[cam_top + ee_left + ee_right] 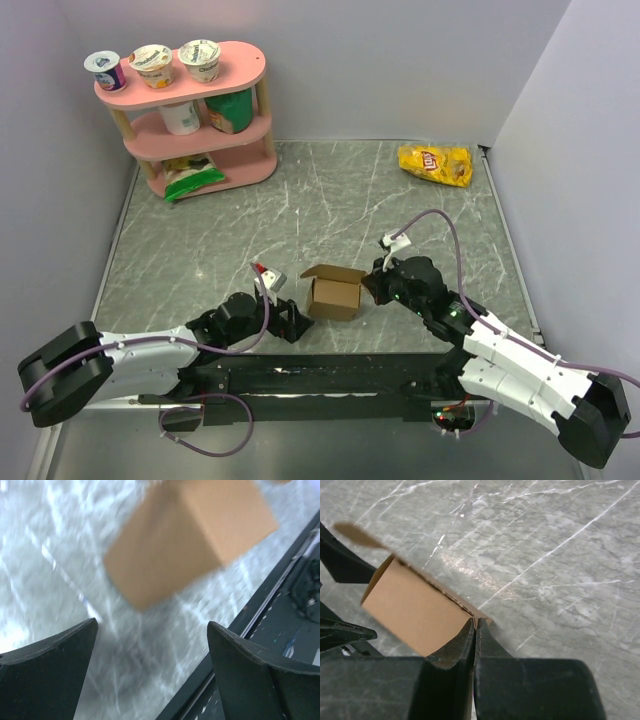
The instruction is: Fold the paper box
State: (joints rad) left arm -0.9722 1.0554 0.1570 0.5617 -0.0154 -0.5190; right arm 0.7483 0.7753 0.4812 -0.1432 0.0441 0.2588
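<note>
The paper box (pixel 333 294) is a small brown cardboard box that is held above the grey marble table, with one top flap raised. My right gripper (pixel 371 285) is at its right side. In the right wrist view the fingers (pixel 465 640) are pressed together, pinching a thin edge at the corner of the box (pixel 415 610). My left gripper (pixel 292 318) sits low just left of the box. In the left wrist view this gripper (pixel 152 627) is wide open and empty, and the box (pixel 190 535) lies blurred just ahead of its fingertips.
A pink shelf (pixel 190 120) with yogurt cups and packets stands at the back left. A yellow chip bag (pixel 435 164) lies at the back right. A dark rail (pixel 260 615) runs along the near table edge, close to the left gripper. White walls enclose the table.
</note>
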